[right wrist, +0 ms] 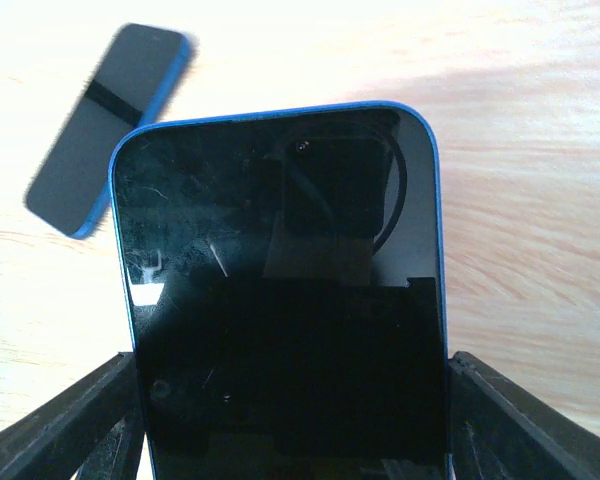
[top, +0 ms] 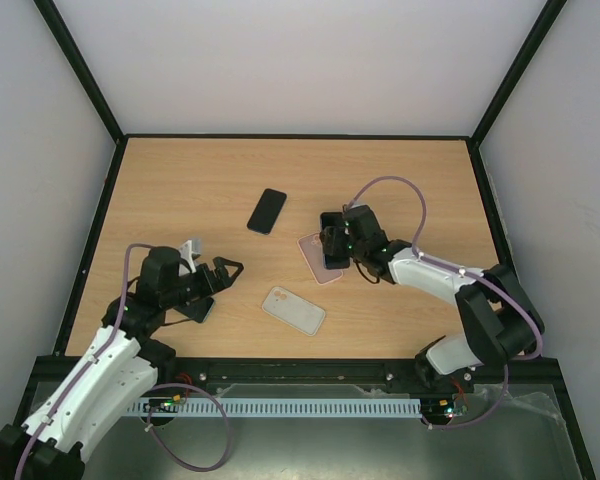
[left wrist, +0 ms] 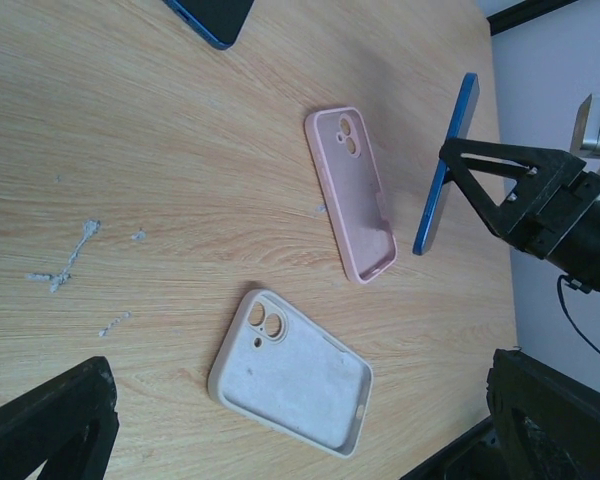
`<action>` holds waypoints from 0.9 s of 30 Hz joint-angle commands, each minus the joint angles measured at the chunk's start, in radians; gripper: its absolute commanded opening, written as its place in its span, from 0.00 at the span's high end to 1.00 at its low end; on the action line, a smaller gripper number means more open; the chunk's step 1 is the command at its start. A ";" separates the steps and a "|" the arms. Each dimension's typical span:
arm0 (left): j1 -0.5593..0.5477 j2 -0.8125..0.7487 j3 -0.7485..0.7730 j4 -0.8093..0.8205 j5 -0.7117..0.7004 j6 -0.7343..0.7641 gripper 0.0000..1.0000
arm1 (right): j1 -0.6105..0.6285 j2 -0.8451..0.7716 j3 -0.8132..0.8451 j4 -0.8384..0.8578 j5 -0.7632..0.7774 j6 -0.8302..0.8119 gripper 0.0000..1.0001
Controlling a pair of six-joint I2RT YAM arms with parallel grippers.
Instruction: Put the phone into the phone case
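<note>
My right gripper (top: 335, 242) is shut on a blue-edged phone (right wrist: 280, 300), gripping it across its two long sides with the dark screen facing the wrist camera. In the left wrist view the phone (left wrist: 445, 165) stands steeply on edge just beside the pink phone case (left wrist: 352, 195). That case lies open side up on the table (top: 180, 190), partly under the gripper in the top view. Whether the phone's lower end touches the table I cannot tell. My left gripper (top: 218, 280) stands open and empty at the near left.
A beige phone case (top: 294, 309) lies open side up near the front edge, between the two arms. A second blue phone (top: 267, 210) lies flat, screen up, further back. Black frame rails border the table.
</note>
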 commanded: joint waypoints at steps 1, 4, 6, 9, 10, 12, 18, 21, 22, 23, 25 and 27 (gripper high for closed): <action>-0.005 -0.022 0.009 -0.012 0.002 -0.004 0.01 | 0.022 0.026 0.000 0.194 -0.034 -0.050 0.31; -0.005 -0.020 0.011 -0.014 0.003 -0.003 0.01 | 0.035 0.052 -0.004 0.256 -0.037 -0.068 0.31; -0.007 -0.017 0.010 -0.014 0.002 -0.003 0.01 | 0.043 0.072 0.000 0.281 -0.030 -0.077 0.31; -0.006 -0.009 0.012 -0.013 0.003 0.000 0.01 | 0.055 0.110 0.009 0.298 -0.019 -0.082 0.32; -0.006 -0.008 0.012 -0.012 0.004 -0.003 0.01 | 0.061 0.119 0.007 0.305 -0.014 -0.082 0.32; -0.007 -0.007 0.012 -0.011 0.004 -0.003 0.01 | 0.074 0.131 0.001 0.312 0.005 -0.084 0.32; -0.008 -0.008 0.001 -0.010 -0.002 -0.001 0.01 | 0.104 0.133 -0.039 0.327 0.063 -0.087 0.32; -0.008 -0.002 -0.002 -0.005 0.003 0.001 0.01 | 0.123 0.128 -0.071 0.349 0.087 -0.085 0.32; -0.008 0.000 -0.002 -0.007 0.004 0.002 0.01 | 0.128 0.127 -0.084 0.354 0.099 -0.086 0.32; -0.007 0.002 -0.002 -0.006 0.003 0.002 0.01 | 0.131 0.126 -0.091 0.357 0.110 -0.086 0.32; -0.008 0.001 -0.004 -0.006 0.004 0.002 0.01 | 0.135 0.124 -0.103 0.359 0.126 -0.085 0.32; -0.008 0.000 -0.005 -0.005 0.003 0.000 0.01 | 0.140 0.124 -0.114 0.361 0.135 -0.080 0.32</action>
